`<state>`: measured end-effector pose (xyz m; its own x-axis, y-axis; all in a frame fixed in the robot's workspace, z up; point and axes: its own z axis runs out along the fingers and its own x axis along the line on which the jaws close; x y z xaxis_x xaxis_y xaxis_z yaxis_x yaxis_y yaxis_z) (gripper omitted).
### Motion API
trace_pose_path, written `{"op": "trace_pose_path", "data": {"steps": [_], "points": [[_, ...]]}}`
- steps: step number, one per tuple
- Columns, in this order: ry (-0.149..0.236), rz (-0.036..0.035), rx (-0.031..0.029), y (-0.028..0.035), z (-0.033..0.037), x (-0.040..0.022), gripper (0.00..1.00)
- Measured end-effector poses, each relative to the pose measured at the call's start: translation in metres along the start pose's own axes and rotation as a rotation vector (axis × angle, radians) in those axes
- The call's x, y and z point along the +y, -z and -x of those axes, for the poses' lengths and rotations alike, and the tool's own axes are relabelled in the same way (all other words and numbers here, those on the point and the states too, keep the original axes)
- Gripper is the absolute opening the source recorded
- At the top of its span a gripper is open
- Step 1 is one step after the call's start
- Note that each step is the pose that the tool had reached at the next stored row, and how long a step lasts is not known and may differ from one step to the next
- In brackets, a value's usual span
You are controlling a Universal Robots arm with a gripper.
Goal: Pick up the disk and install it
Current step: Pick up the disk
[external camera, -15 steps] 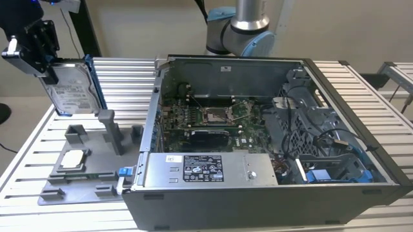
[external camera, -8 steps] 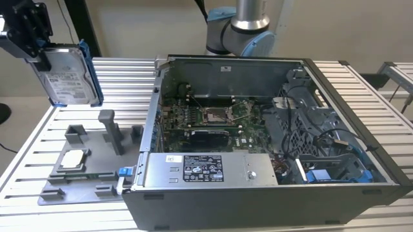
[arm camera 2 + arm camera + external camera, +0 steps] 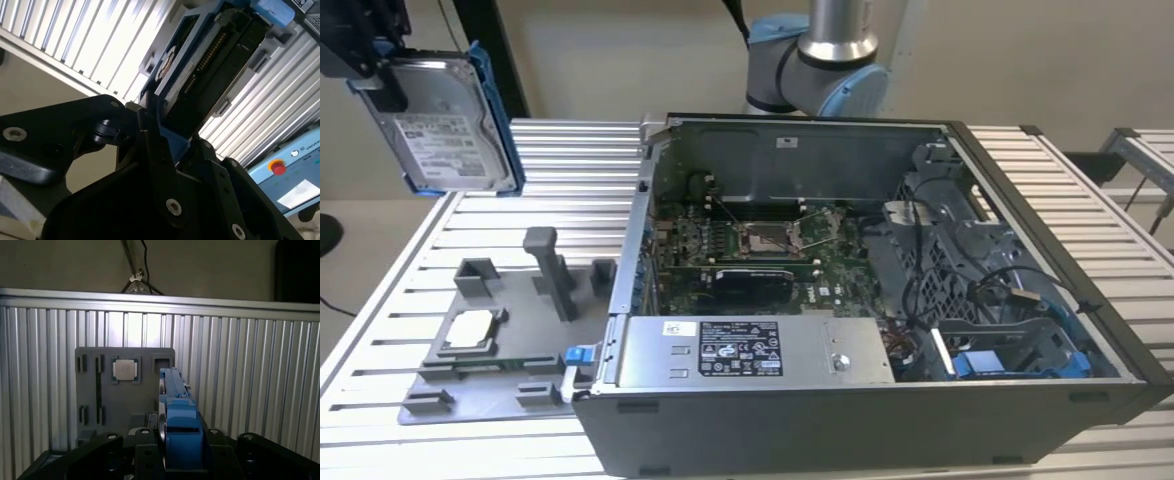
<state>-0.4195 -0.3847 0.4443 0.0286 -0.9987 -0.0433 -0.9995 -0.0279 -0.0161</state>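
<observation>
**Inspector A:** Gripper state?

**Inspector B:** The gripper [image 3: 358, 62] is clamped on the disk [image 3: 443, 118]. In the first wrist view, two black metal fingers [image 3: 145, 447] sit on either side of the blue plastic frame with no gap showing.

**A:** Where is the disk?

**B:** It is held in the air above the table [image 3: 574, 150], at the exterior view's left of the computer case [image 3: 854, 420] and well apart from it. It hangs on edge, slightly tilted. It is a flat silver rectangle with a white label on the face and a bright blue plastic border along its edges.

**A:** And the surroundings?

**B:** The table is ribbed aluminium with parallel slats and a dull sheen. A matte grey plate [image 3: 507, 375] lies flat on it, moulded with upright posts and shallow pockets. A small square silver chip [image 3: 470, 330] sits in one pocket. The case is an open dark metal box lying on its side. Inside it are a green circuit board [image 3: 761, 240] and a smooth silver rectangular box [image 3: 734, 350] with a black-and-white label.

**A:** The arm?

**B:** A rounded grey-and-blue joint [image 3: 834, 60] stands behind the case.
</observation>
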Motion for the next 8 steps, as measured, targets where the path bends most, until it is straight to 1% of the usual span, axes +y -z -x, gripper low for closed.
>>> {"op": "trace_pose_path", "data": {"steps": [8], "points": [[0.0,-0.0001,-0.0001,0.0364,0.0016,-0.0006,0.0]]}}
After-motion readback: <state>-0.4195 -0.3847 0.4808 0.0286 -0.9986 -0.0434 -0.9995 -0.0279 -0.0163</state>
